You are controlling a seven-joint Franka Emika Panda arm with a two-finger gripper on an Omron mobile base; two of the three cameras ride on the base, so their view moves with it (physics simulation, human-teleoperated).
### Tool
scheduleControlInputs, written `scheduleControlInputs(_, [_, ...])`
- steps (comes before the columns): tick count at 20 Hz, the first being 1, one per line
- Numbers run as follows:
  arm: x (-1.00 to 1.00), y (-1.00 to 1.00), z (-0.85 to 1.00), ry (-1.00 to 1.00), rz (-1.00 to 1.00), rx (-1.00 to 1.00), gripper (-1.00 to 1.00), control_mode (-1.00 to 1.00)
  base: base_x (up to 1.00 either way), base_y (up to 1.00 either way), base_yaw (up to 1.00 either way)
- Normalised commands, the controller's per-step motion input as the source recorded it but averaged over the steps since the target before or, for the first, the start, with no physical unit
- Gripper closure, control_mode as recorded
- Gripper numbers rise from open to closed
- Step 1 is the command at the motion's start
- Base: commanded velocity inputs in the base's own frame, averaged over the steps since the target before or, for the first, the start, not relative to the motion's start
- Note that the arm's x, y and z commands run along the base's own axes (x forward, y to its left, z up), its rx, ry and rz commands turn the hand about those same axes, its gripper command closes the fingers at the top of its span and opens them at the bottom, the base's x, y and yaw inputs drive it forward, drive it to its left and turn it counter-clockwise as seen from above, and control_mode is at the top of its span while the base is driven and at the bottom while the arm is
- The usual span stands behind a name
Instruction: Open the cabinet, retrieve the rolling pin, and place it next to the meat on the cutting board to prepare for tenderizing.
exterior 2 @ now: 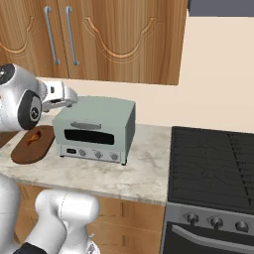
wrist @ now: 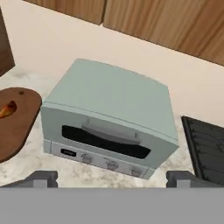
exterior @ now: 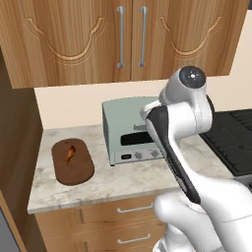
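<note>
The cabinet (exterior: 74,37) hangs above the counter with both doors shut, its two vertical silver handles (exterior: 120,37) side by side. The rolling pin is out of view. The dark oval cutting board (exterior: 73,162) lies on the counter left of the toaster oven, with the small orange-brown meat (exterior: 70,153) on its far half. Board (wrist: 13,122) and meat (wrist: 6,109) sit at the left edge of the hand view. My gripper (wrist: 112,178) hovers above the counter facing the toaster oven, open, its fingertips (wrist: 43,177) far apart with nothing between them.
A pale green toaster oven (exterior: 130,133) stands mid-counter, right of the board. A black stove (exterior 2: 213,168) lies to the right. Drawers (exterior: 123,211) run under the marble counter (exterior: 123,179). A tall wood panel (exterior: 15,147) closes off the left side.
</note>
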Motion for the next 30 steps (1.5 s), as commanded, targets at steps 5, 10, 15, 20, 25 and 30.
scheduleControlInputs(5, [-0.27,0.03,0.46,-0.50,0.00,-0.09,-1.00,-1.00,0.00,0.00,0.00])
scheduleControlInputs(10, [-0.05,0.00,0.52,-0.35,0.00,0.00,-1.00,-1.00,0.00,0.00,0.00])
scheduleControlInputs(15, [0.00,0.00,0.73,-0.28,0.00,0.05,-1.00,-1.00,0.00,0.00,0.00])
scheduleControlInputs(20, [0.00,0.00,0.64,-0.24,0.00,0.06,-1.00,-1.00,0.00,0.00,0.00])
scheduleControlInputs(25, [0.09,0.02,0.13,-0.05,0.00,0.02,-1.00,-1.00,0.00,0.00,0.00])
scheduleControlInputs(30, [0.02,0.01,0.00,0.00,0.00,0.00,-1.00,-1.00,0.00,0.00,0.00])
